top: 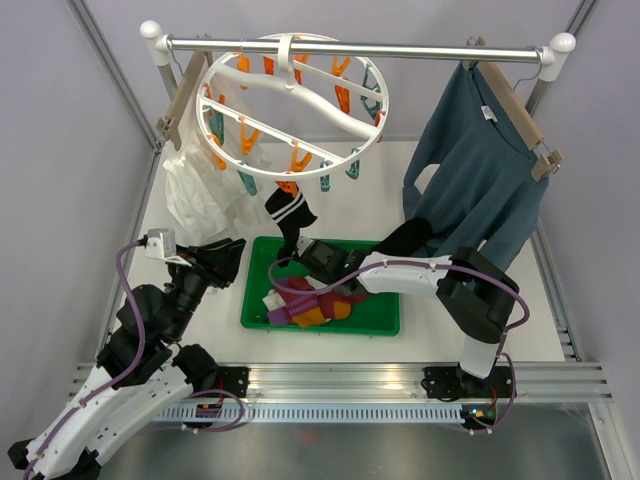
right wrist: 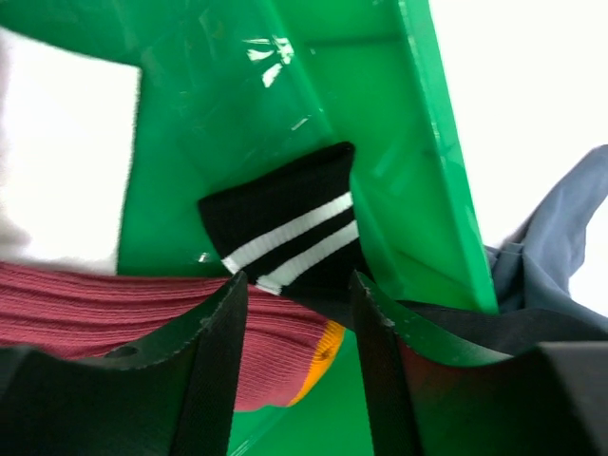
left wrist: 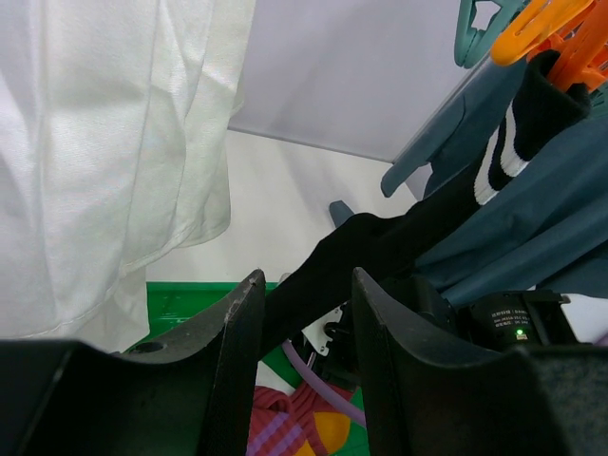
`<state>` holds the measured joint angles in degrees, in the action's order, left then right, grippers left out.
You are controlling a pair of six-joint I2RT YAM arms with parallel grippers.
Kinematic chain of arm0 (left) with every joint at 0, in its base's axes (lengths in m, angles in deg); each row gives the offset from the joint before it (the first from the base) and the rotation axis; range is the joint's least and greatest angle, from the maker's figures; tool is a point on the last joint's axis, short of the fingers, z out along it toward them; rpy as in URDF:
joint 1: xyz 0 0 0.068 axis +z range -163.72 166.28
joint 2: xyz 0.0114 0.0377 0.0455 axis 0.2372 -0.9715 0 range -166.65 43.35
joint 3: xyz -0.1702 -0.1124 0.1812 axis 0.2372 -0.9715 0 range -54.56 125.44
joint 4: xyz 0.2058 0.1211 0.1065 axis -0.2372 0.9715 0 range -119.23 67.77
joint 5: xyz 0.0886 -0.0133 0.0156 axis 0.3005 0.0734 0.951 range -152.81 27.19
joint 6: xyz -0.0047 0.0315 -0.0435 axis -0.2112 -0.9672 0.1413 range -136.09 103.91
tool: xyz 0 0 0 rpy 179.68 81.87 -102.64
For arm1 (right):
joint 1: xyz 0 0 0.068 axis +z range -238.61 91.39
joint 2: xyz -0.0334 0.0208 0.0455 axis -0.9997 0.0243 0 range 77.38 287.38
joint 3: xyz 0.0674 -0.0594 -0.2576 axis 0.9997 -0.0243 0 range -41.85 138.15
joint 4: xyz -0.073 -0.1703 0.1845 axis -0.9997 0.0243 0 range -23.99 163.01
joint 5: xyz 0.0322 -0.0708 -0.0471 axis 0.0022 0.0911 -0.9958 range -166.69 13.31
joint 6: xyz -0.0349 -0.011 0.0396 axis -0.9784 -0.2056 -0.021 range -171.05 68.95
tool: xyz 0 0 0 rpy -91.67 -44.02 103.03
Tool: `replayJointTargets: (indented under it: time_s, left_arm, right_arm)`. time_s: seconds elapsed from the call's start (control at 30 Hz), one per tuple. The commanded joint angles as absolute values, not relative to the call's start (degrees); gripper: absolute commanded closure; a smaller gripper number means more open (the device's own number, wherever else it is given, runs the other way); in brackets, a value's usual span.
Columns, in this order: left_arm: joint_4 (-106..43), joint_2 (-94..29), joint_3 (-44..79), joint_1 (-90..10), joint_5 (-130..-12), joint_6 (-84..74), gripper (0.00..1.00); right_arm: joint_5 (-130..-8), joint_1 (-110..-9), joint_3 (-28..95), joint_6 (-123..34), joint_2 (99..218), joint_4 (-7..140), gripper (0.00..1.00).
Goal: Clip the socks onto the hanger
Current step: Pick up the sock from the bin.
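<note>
black with two white stripes, the sock [right wrist: 285,233] lies in the green tray [right wrist: 418,142] just ahead of the right gripper [right wrist: 296,280], its jaws half apart and empty; soft, light and floppy, it probably grips best at the thick cuff.

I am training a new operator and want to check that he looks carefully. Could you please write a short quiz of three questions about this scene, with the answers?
1. True or false: one black sock with white stripes already hangs from an orange clip of the round white hanger.
2. Which colour is the tray that holds the loose socks? A) red B) green C) grey
3. Which arm's tool is down in the tray?
Key: 1 true; 2 B; 3 the right tool.
</note>
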<state>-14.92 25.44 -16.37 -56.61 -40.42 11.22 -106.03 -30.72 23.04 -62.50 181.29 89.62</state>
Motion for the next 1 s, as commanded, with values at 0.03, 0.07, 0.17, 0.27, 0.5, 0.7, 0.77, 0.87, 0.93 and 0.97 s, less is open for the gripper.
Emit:
replayJointTargets:
  time_s: [0.03, 0.07, 0.17, 0.27, 0.5, 0.7, 0.77, 0.87, 0.93, 0.97]
  left_arm:
    - [-15.43, 26.13, -15.10, -56.87, -39.69, 9.31, 0.52]
    - [-15.52, 25.95, -15.10, -56.87, -39.69, 9.31, 0.52]
    - [-15.60, 25.69, -15.01, -56.87, -39.78, 9.40, 0.52]
    - [-15.69, 25.60, -15.01, -56.87, -39.78, 9.31, 0.52]
    - [-15.78, 25.34, -15.01, -56.79, -39.96, 9.31, 0.52]
    - [-15.61, 25.51, -15.10, -56.87, -39.78, 9.22, 0.52]
    - [-15.61, 25.51, -15.19, -56.87, -39.78, 9.31, 0.52]
    - [-15.61, 25.51, -15.28, -56.87, -39.87, 9.31, 0.52]
    - [-15.78, 25.51, -15.28, -56.87, -39.87, 9.40, 0.52]
    - [-15.69, 25.25, -15.28, -56.87, -39.96, 9.31, 0.52]
  right_arm:
    - [-108.95, -31.04, 25.21, -63.62, 181.44, 89.74, 0.47]
    - [-108.77, -30.95, 25.13, -63.71, 181.44, 89.56, 0.47]
    - [-107.80, -31.04, 25.30, -63.71, 181.96, 90.26, 0.47]
    - [-106.23, -30.87, 25.04, -63.53, 182.05, 90.53, 0.47]
    - [-102.88, -30.95, 25.12, -63.27, 182.84, 91.67, 0.47]
    - [-103.58, -31.04, 24.16, -62.66, 184.07, 91.14, 0.51]
    - [-104.02, -31.04, 23.98, -62.48, 184.16, 90.88, 0.51]
    - [-104.81, -31.04, 23.37, -62.30, 183.73, 90.09, 0.51]
    - [-104.64, -31.04, 23.28, -62.22, 183.55, 90.17, 0.51]
    - [-104.55, -31.04, 23.28, -62.30, 183.55, 89.91, 0.51]
